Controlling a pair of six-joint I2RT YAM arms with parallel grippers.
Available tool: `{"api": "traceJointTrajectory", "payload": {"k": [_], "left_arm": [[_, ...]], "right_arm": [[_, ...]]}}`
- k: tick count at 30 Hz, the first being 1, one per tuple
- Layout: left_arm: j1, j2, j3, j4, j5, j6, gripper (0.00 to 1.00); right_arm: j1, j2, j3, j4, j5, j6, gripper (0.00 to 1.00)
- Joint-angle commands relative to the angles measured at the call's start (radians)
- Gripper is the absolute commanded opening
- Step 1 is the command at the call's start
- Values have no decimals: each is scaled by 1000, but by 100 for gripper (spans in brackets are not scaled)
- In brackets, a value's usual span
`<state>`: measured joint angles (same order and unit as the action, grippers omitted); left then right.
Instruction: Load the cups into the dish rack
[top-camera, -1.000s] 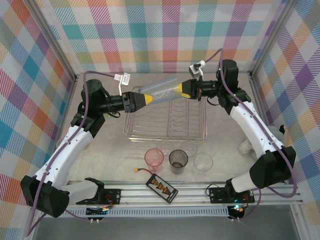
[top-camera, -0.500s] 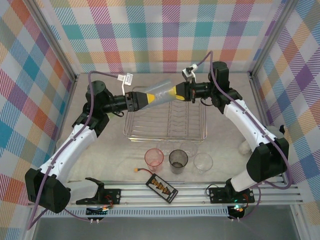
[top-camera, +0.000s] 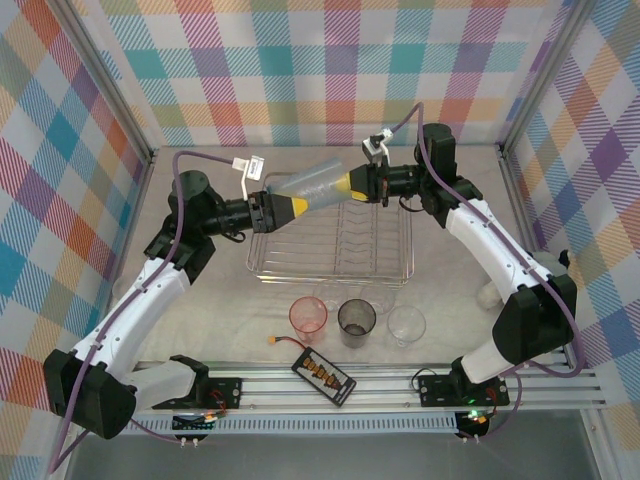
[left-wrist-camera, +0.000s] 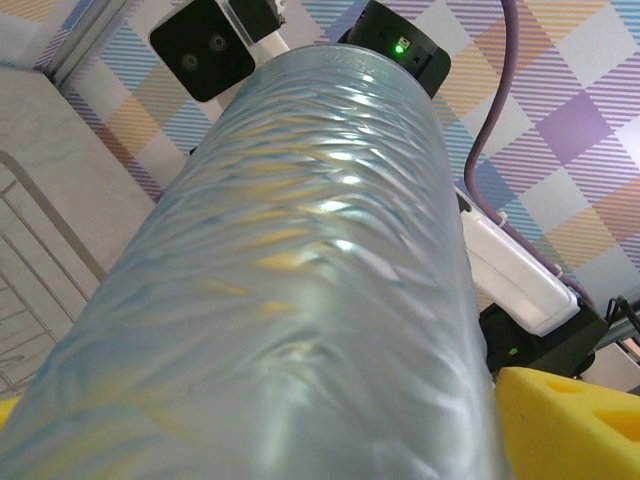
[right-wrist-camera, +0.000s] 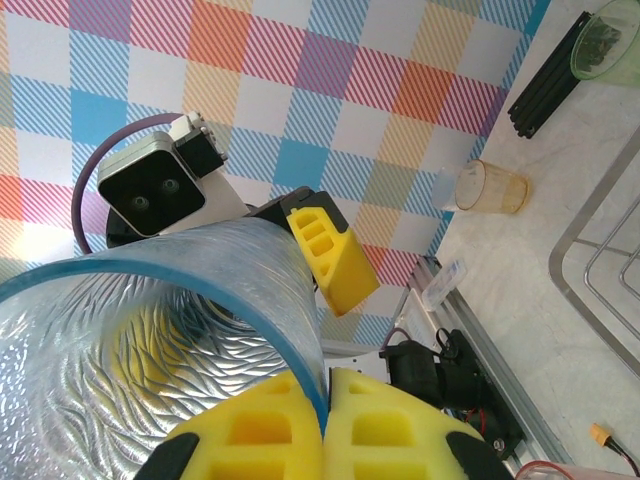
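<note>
Your left pincer (top-camera: 297, 204) straddles the bluish cup's (top-camera: 318, 185) base, jaws wide; whether they press it, you cannot tell. The cup hangs over the dish rack (top-camera: 300, 255). Your right pincer (top-camera: 350, 184) clamps its rim. This looks like a handover: next, release one side and lower it in.

Blue cup (left-wrist-camera: 300, 280) ends cropped; left fingers (left-wrist-camera: 560, 420) largely hidden, maybe touching.
</note>
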<state>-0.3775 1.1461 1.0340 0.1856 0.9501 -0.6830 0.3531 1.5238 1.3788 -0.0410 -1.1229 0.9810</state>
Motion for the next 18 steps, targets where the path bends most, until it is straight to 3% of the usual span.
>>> {"api": "traceJointTrajectory", "payload": {"k": [1,5,8,14,18], "left_arm": [[-9,-37,5,31,-5,27,93],[-9,-50,5,36,-48,52,97],[-9,-55,0,54,-62,48,93],[-9,-69,-8,60,-68,48,74],[-9,-71,-9,37,-71,60,53]], "right_arm": [[9,17,-8,30,35,8,0],[26,27,-1,15,36,0,0],[26,26,-8,4,44,-2,0],[27,27,-20,-4,51,-6,0],[31,35,-15,-8,51,-5,0]]}}
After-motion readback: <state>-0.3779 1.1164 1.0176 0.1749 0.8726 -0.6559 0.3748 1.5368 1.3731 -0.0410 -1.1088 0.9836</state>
